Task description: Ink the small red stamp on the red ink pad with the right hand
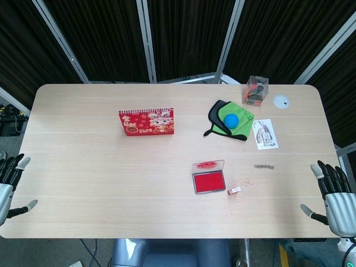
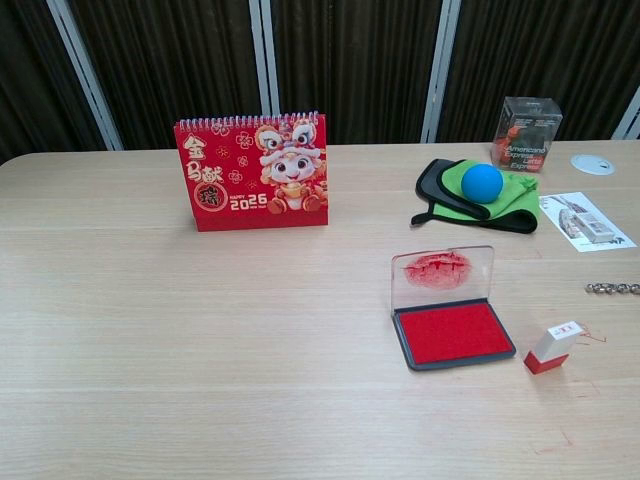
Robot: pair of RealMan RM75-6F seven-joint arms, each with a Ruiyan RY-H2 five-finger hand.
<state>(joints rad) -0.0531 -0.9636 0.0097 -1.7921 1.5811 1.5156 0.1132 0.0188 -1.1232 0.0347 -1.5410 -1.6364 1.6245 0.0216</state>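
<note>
The red ink pad [image 1: 209, 181] [image 2: 453, 333] lies open on the table, its clear lid [image 2: 443, 273] standing up behind it. The small red stamp [image 1: 235, 191] [image 2: 552, 347] lies tilted just right of the pad, apart from it. My right hand [image 1: 334, 198] hangs at the table's right front edge, fingers spread and holding nothing, well to the right of the stamp. At the left front edge my left hand [image 1: 10, 181] is spread too, with nothing in it. Neither hand shows in the chest view.
A red desk calendar [image 1: 146, 122] [image 2: 253, 171] stands left of centre. At the back right are a blue ball [image 1: 231, 120] [image 2: 482, 182] on green-black cloth, a clear box [image 1: 255, 90], a white disc [image 1: 282, 101], a leaflet [image 1: 265, 134] and a small chain [image 1: 263, 166].
</note>
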